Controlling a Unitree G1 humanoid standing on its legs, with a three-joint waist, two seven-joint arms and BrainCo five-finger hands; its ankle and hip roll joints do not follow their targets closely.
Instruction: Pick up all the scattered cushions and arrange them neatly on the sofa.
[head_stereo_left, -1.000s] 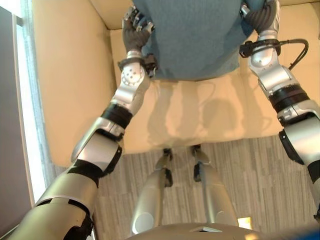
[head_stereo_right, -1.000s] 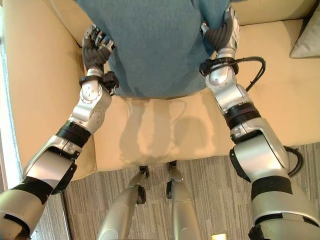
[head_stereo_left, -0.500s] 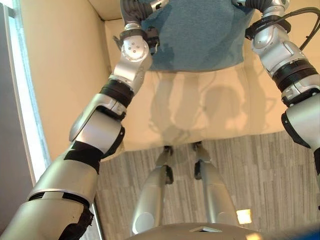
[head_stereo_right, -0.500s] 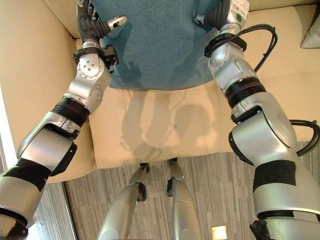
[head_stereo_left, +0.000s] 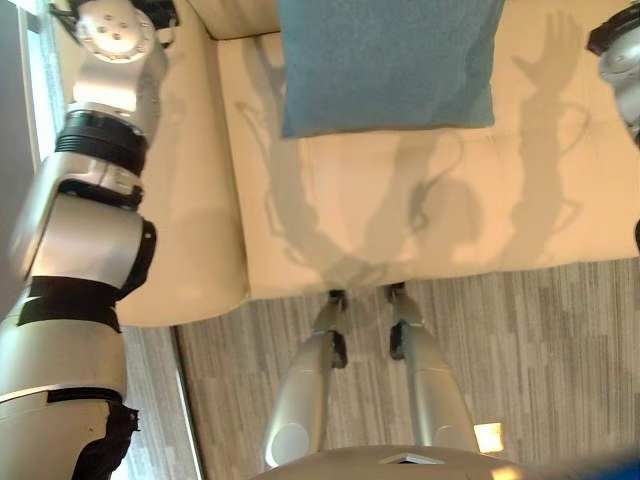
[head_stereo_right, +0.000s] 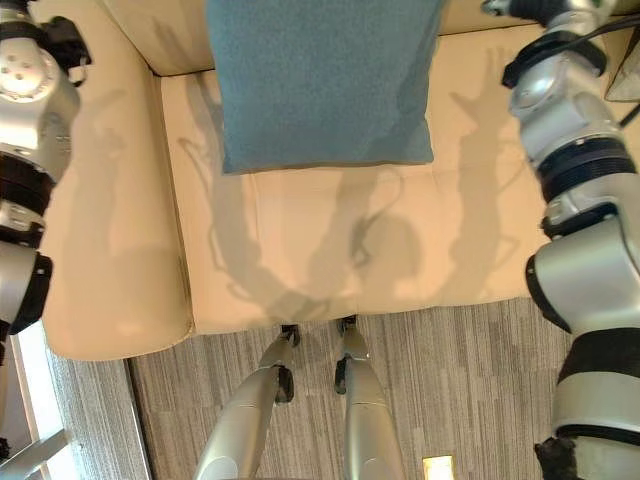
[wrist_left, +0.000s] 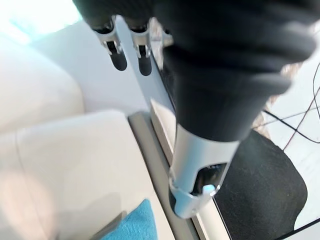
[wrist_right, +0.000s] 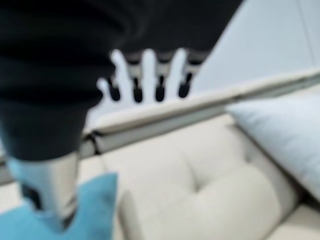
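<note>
Blue cushion (head_stereo_left: 388, 62) standing on the seat of a cream sofa (head_stereo_right: 330, 250), leaning against the backrest, held by neither hand. Both arms raised and spread wide to either side of it. Left hand (wrist_left: 220, 65) up over the sofa's left armrest (head_stereo_left: 185, 180), fingers (wrist_left: 117, 47) straight and relaxed, gripping nothing; past the fingertips, pale cream upholstery and a grey ledge, with one blue corner of the cushion peeking in beyond the thumb. Right hand (wrist_right: 60, 75) lifted above the right part of the seat, fingers (wrist_right: 150, 80) spread straight and empty; beyond the fingertips, the top of the sofa's backrest and a pale wall, and off to the side of them a light grey cushion (wrist_right: 280, 135) leaning at the sofa's far end. Below the right thumb, a blue corner of the cushion again, resting against the tufted cream backrest. Striped grey carpet (head_stereo_left: 540, 340) in front of the sofa. Shadows of both open hands falling across the seat on either side of the blue cushion.
</note>
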